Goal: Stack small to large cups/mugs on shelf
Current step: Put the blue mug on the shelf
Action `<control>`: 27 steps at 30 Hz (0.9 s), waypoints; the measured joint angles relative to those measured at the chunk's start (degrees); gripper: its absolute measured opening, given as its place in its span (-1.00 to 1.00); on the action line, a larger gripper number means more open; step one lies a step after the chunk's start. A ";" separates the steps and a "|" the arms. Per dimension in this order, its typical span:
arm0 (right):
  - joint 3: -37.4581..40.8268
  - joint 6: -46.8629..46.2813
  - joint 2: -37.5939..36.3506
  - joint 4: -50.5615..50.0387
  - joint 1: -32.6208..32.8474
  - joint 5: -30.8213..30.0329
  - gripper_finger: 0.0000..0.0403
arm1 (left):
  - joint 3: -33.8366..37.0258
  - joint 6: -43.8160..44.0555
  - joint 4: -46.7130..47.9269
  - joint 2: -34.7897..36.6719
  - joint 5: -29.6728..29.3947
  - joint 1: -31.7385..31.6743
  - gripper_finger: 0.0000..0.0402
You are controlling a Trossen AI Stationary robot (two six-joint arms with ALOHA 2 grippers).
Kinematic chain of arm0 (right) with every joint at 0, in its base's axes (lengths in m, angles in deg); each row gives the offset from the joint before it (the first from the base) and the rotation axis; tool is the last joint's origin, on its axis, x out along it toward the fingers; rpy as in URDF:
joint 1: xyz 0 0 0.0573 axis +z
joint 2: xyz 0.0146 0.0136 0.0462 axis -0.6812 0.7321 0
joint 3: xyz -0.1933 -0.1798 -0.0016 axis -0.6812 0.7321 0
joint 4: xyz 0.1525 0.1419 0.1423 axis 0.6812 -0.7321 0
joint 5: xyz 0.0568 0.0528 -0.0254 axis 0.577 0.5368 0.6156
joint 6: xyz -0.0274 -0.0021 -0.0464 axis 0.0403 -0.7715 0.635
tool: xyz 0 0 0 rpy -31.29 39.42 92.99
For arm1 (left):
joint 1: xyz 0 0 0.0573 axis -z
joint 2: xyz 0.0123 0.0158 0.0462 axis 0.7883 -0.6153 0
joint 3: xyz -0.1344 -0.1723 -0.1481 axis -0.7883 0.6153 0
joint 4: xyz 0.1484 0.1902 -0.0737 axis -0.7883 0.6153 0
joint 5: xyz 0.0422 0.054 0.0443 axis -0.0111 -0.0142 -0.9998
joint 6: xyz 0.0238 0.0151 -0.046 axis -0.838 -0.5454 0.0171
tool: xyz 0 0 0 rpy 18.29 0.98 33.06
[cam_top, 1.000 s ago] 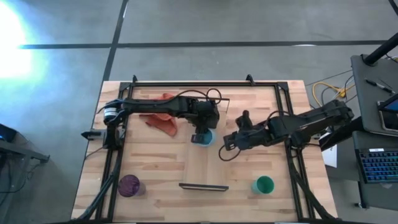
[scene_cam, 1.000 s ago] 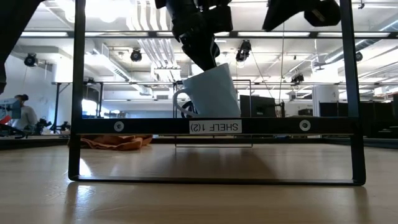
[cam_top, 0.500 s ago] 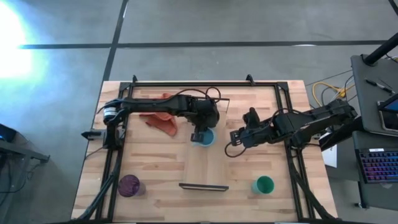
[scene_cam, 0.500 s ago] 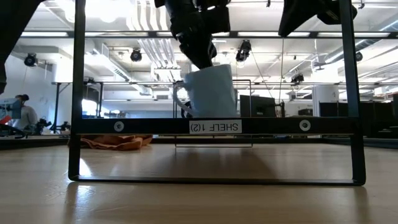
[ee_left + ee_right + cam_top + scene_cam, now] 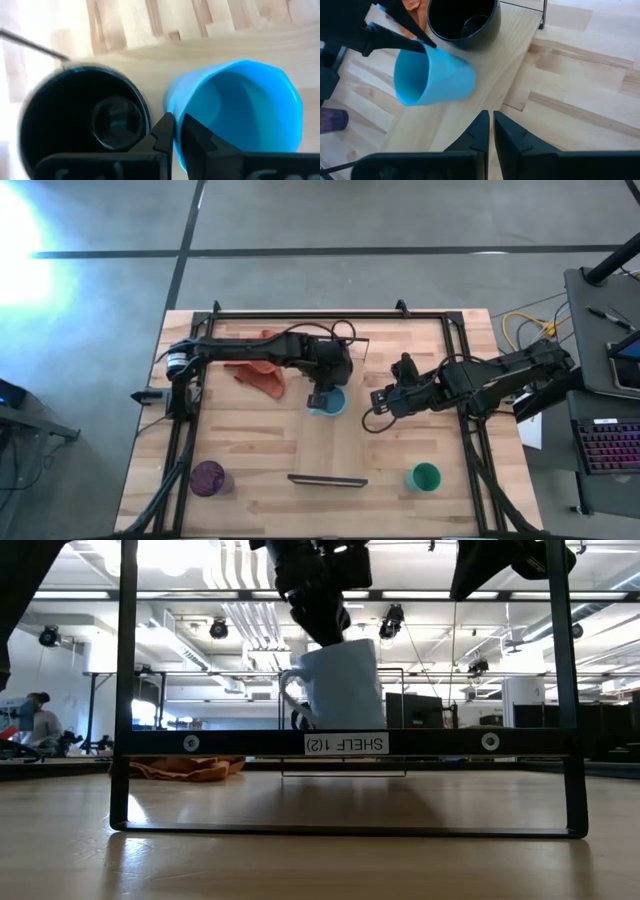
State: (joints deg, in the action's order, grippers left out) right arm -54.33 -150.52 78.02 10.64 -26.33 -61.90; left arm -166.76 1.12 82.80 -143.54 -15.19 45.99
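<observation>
Light wood makes up the tabletop and the long shelf lying along its middle. The left gripper pinches the rim of the light blue mug, its fingers clenched on the wall, holding it tilted over the shelf just beside the black cup. The right gripper hangs near the mug, fingers pressed together and empty. The green cup and purple cup stand on the tabletop, well apart.
</observation>
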 joint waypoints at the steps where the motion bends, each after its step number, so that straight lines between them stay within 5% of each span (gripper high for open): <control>1: 0.00 0.00 0.00 0.02 0.00 0.02 -0.91 | 0.32 0.34 0.54 0.00 0.18 0.00 -0.97; 8: 0.00 0.07 0.00 0.02 0.00 0.02 -0.91 | 1.14 0.62 0.60 0.00 0.31 0.00 -0.95; 19: 0.08 0.87 0.00 -0.02 0.00 0.09 -0.91 | 0.48 0.69 -1.44 0.02 -0.38 -0.01 -0.59; 27: 0.79 1.07 0.00 -0.07 0.00 0.42 -0.91 | -0.23 0.67 -1.00 0.75 -6.58 -0.02 -0.51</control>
State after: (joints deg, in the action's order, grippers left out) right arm -53.54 -149.46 78.02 10.58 -26.33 -61.49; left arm -166.99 1.79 81.80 -142.79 -21.77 45.96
